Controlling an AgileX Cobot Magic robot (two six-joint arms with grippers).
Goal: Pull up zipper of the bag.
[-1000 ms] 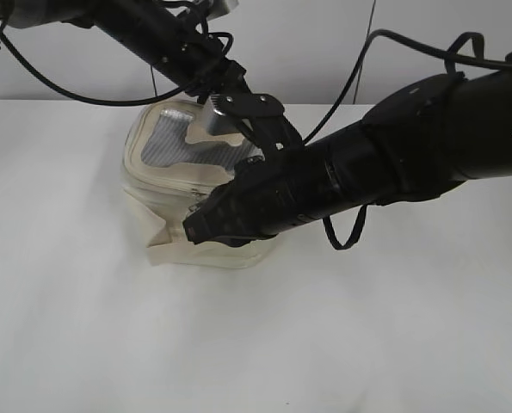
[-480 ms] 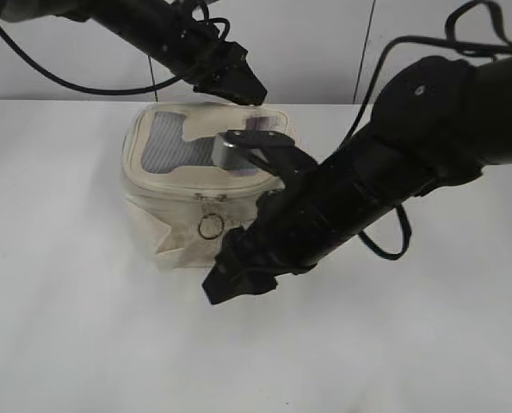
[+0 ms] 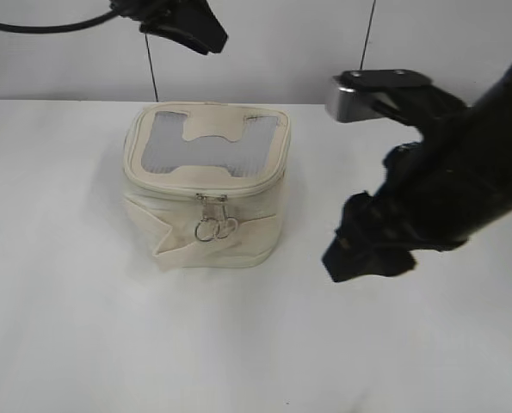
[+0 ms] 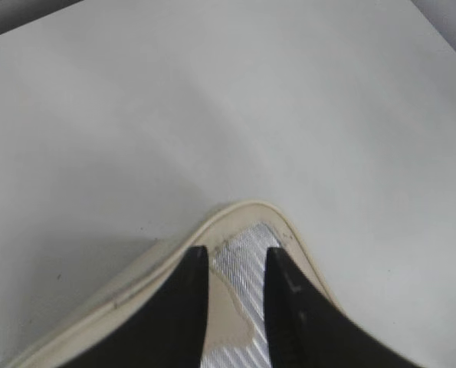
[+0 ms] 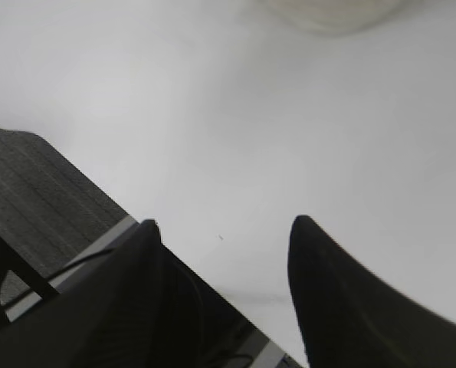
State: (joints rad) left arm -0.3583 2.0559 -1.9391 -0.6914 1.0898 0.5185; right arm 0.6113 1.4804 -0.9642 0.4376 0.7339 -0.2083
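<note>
A small cream bag [image 3: 206,191] is sitting near the middle of the white desk [image 3: 75,327], its zipper [image 3: 211,194] track looking closed round the top rim, with two ringed silver pulls [image 3: 215,227] hanging together at the front face. The left hand [image 3: 197,27] is hovering above and behind the bag, fingers [image 4: 185,307] parted slightly and holding nothing. The right hand [image 3: 365,254] is hanging well off to the bag's right, spread wide and empty. With both hands clear, the job appears finished.

Cream bag [image 3: 206,194], grey mesh top
</note>
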